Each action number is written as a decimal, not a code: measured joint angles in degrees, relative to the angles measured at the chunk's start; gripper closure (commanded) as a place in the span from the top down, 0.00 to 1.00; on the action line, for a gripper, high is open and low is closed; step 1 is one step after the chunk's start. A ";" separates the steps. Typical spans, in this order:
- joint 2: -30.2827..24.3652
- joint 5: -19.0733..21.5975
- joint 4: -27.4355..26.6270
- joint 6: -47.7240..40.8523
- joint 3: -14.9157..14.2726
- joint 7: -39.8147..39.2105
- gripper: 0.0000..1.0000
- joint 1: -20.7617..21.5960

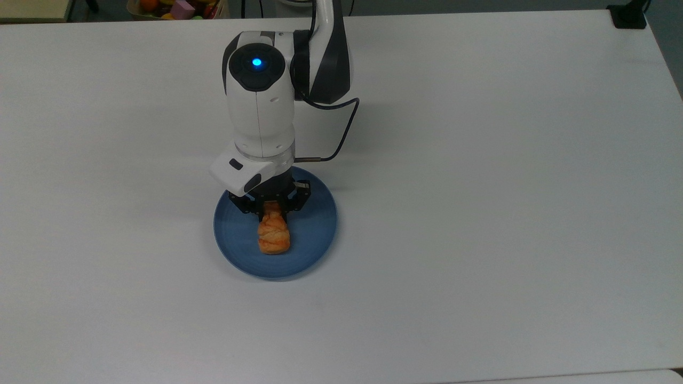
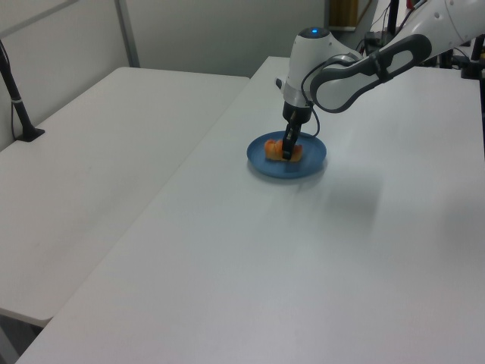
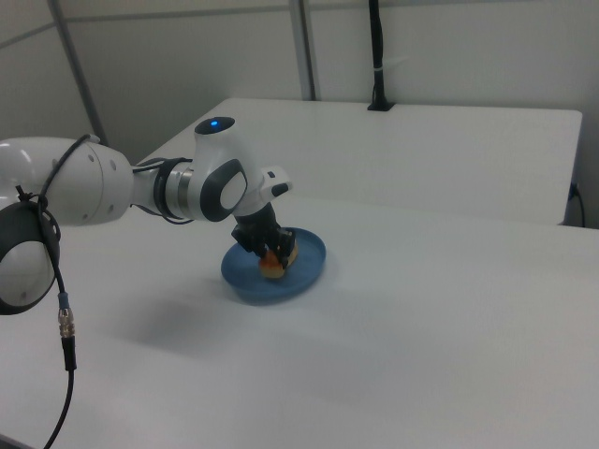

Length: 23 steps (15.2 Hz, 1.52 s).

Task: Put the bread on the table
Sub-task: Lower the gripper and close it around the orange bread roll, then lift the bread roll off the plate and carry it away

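Observation:
The bread (image 1: pixel 274 237) is a golden-orange roll lying on a round blue plate (image 1: pixel 312 234) on the white table (image 1: pixel 480 160). My gripper (image 1: pixel 272 212) points straight down over the plate and is shut on the roll's far end, squeezing it narrow between the black fingers. In the left view the gripper (image 2: pixel 287 152) stands on the bread (image 2: pixel 273 149) in the plate (image 2: pixel 309 164). From the right view the bread (image 3: pixel 277 265) shows under the gripper (image 3: pixel 270 252), still resting on the plate (image 3: pixel 304 271).
The white arm (image 1: pixel 261 101) and its black cable (image 1: pixel 341 133) rise behind the plate. A box of colourful toys (image 1: pixel 176 8) sits beyond the table's far edge. A second white table (image 2: pixel 91 159) stands at the left view's left.

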 measured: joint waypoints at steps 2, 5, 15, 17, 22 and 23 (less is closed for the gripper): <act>-0.19 0.00 0.37 0.00 0.00 0.06 0.40 0.00; -1.58 0.00 0.91 -0.02 0.00 0.22 0.40 -0.01; -16.25 0.03 -0.69 -18.37 -0.01 0.32 0.40 -0.26; -19.12 0.03 -2.36 -21.98 -0.01 0.09 0.40 -0.24; -25.68 1.25 -6.08 -35.54 0.00 -5.47 0.41 -0.20; -26.86 1.45 -7.41 -36.03 0.00 -5.78 0.41 -0.18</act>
